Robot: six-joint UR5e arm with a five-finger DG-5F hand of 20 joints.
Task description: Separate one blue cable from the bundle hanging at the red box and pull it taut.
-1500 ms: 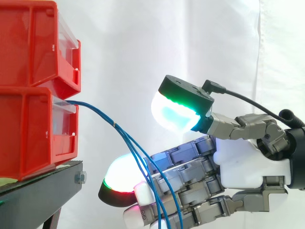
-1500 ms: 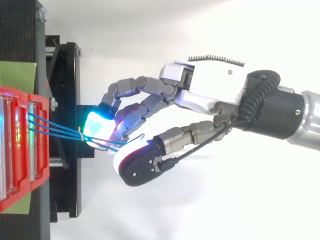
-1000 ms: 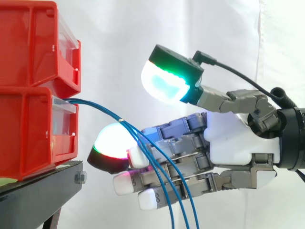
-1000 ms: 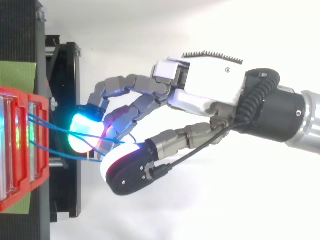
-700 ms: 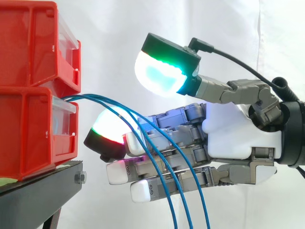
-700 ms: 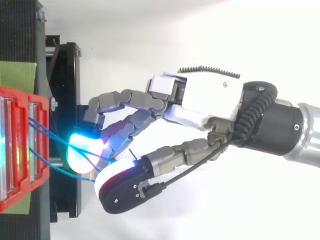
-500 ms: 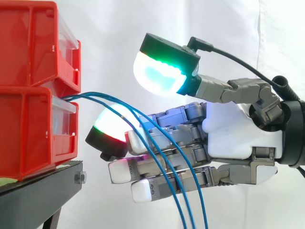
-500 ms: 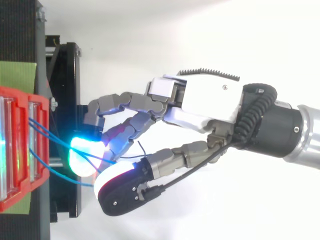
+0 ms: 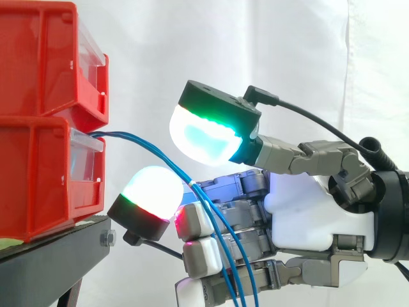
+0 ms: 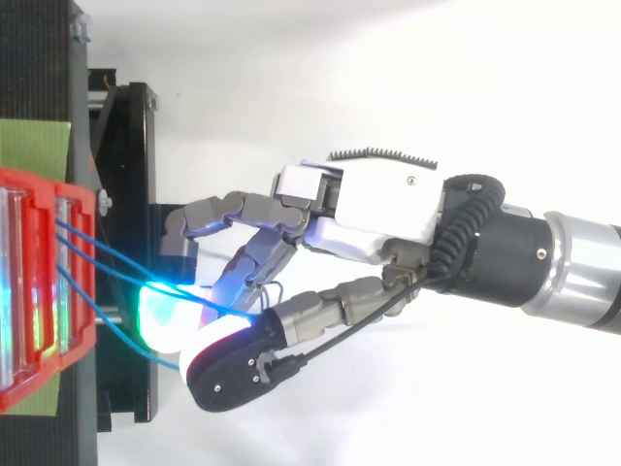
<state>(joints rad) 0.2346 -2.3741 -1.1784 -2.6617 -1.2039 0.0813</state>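
Closest to the side camera, the blue cables [image 9: 193,190] are seen coming out of the front of the lower red bin [image 9: 38,173]. From there they arch over and drop steeply across the front of the hand [image 9: 307,217], right down to the bottom edge. A small pale band is wrapped round the bundle about where it meets the hand.

From the top view three strands can be counted. They're fanned out a bit at the bin and drawn together toward the hand, with one bowed out wider than the others. Every strand is curved, so nothing is pulled taut yet.

The bundle is laid across the hand, but whether anything is actually gripped honestly can't be told. The contact spot is covered from above and only crossed from the side.

The hand itself is brought in from the right and held roughly level, just off the edge of the black stand [image 9: 51,262]. On that stand the lower bin is sat with an upper red bin [image 9: 38,57] stacked on it, and a green sheet [image 10: 34,146] is tucked underneath. Everything is backed by the white curtain [image 9: 268,45].
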